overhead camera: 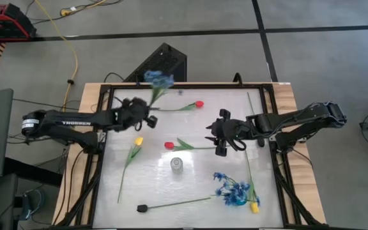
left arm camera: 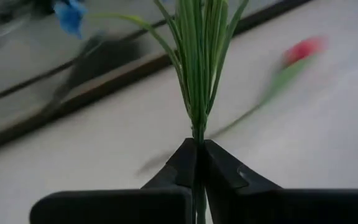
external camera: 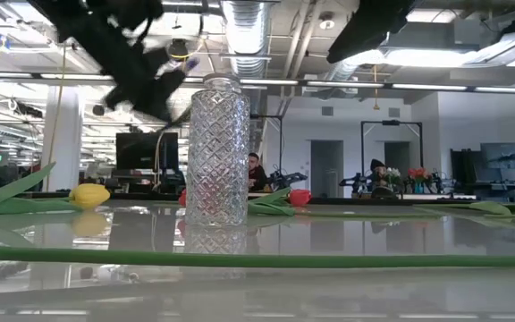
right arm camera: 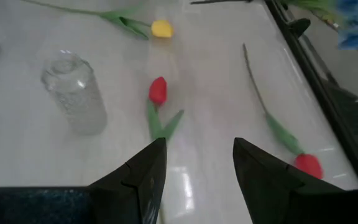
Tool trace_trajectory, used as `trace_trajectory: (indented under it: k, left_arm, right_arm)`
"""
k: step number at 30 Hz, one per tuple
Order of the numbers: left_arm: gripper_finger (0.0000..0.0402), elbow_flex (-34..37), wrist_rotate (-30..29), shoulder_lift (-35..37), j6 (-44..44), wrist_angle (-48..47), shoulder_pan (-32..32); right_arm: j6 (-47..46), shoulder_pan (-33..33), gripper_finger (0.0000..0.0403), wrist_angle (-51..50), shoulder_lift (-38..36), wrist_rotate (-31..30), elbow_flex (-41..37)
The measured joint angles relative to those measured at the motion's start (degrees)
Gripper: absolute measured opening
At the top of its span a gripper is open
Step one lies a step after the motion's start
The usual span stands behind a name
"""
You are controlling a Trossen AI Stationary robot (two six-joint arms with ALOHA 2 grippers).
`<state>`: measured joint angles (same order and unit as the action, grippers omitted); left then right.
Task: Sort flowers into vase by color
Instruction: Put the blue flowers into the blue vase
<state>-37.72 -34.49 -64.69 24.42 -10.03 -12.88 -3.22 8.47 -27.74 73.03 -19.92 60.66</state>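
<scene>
While clamped on a blue spray (overhead camera: 158, 80) stem, left gripper (overhead camera: 147, 115) behind the vase (overhead camera: 176, 164). Right gripper (overhead camera: 219, 136) beside it, jaws apart over a red tulip (overhead camera: 168, 145).

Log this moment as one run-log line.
left gripper: shut on blue spray stem | right gripper: open, above red tulip | vase: empty

One marking is legible: white capital lettering reading "TROSSEN" runs along the forearm link of the left arm (overhead camera: 69, 119), seen from above. No other text, label, number or sign can be read on the table, the objects or the room equipment behind.
</scene>
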Motion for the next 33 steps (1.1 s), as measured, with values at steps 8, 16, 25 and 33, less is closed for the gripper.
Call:
trace_trajectory:
  k: [8, 16, 25, 33]
  left_arm:
    - [0.0000, 5.83, 40.56, 4.35, -7.16, 40.17, -8.90]
    - [0.0000, 8.55, 50.29, -3.82, -0.66, 64.33, -6.40]
    - [0.0000, 3.52, 55.24, -14.12, -0.80, 75.54, -3.85]
    - [0.0000, 0.96, 55.09, -18.93, -2.61, 75.61, -4.01]
  right_arm:
    - [5.60, -4.51, 0.0210, 2.46, -0.89, 0.48, 0.00]
    - [6.78, -11.39, 0.0210, 22.18, 1.17, 15.11, 0.00]
    - [6.31, -15.19, 0.0210, 38.14, 11.44, 17.56, -0.02]
    - [6.27, -16.20, 0.0210, 40.79, 13.77, 23.95, 0.00]
